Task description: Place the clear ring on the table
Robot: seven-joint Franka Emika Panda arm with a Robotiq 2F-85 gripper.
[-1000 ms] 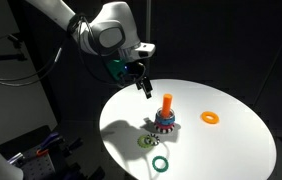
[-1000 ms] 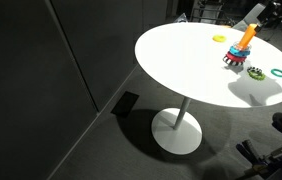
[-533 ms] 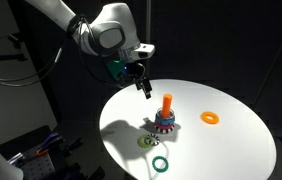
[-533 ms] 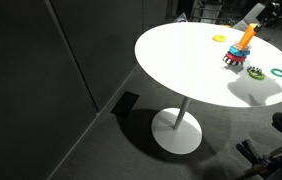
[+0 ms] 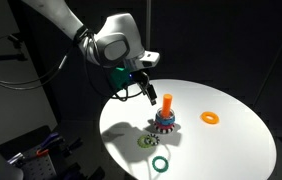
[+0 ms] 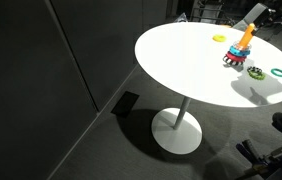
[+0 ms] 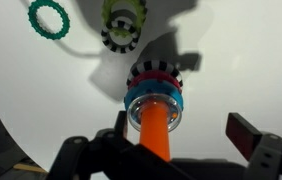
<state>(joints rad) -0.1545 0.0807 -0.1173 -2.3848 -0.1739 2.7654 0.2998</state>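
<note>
You see the round white desk with a stacking toy near its right edge, the toy's orange post upright. Just up and left of the toy lies a yellow ring. Below and right of it, two small rings lie near the toy and a green ring lies farther out. Far below and left of the toy, the desk's round foot sits on the dark floor.

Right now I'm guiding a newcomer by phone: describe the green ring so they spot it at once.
On the round white table, find the stacker with the orange peg. Three loose rings lie close beside its base; the green ring is the farthest one, plain green all over, whereas the yellowish ring has a dark striped ring against it.
</note>
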